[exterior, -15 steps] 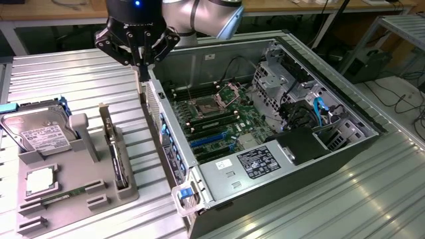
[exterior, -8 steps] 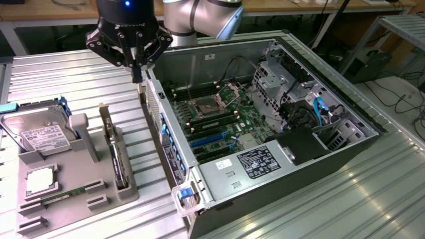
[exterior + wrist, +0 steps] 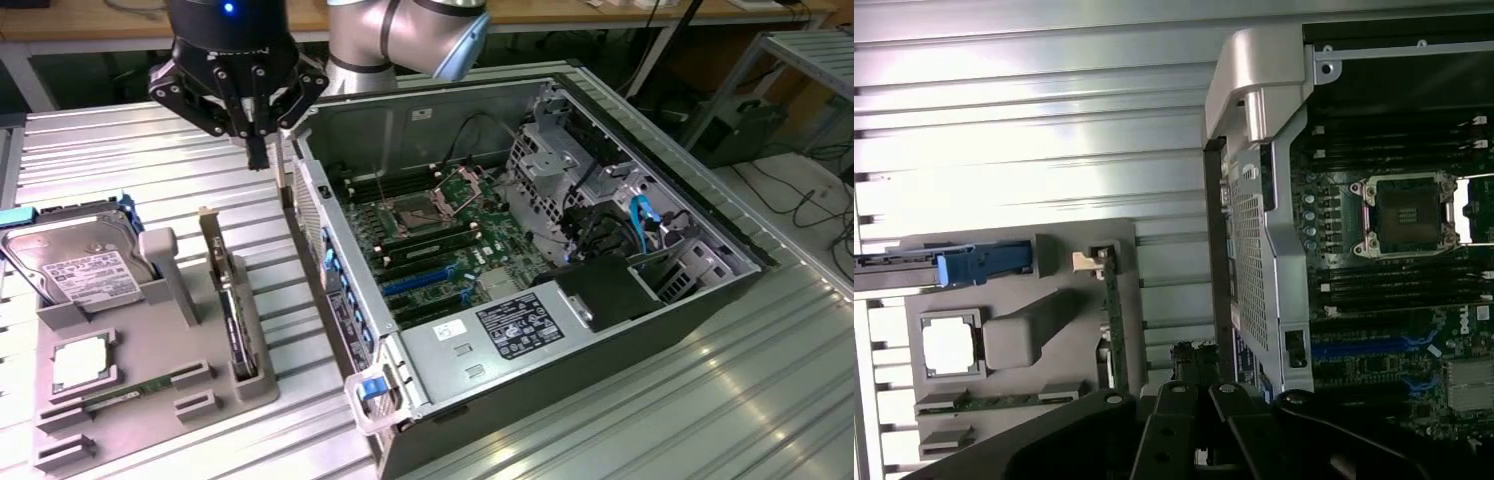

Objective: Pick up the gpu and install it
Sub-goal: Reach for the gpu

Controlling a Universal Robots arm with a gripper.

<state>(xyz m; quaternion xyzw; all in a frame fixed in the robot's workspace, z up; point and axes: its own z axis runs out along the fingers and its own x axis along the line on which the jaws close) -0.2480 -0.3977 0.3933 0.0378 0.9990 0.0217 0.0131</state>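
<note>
Ribbed glossy metal table (image 3: pixel 120 150); matt plastic tray (image 3: pixel 198 335); bare metal case (image 3: pixel 461 352).

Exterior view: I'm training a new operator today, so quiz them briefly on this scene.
1. True or false: the gpu is already installed in the computer case.
2. The gripper is: A) shut, holding nothing; B) shut on the gpu; C) wide open.
3. Fill in: the hard drive sits on the exterior view's ___ of the gpu.
Key: 1 false, it stands on edge in the grey holder; 2 A; 3 left.
</note>
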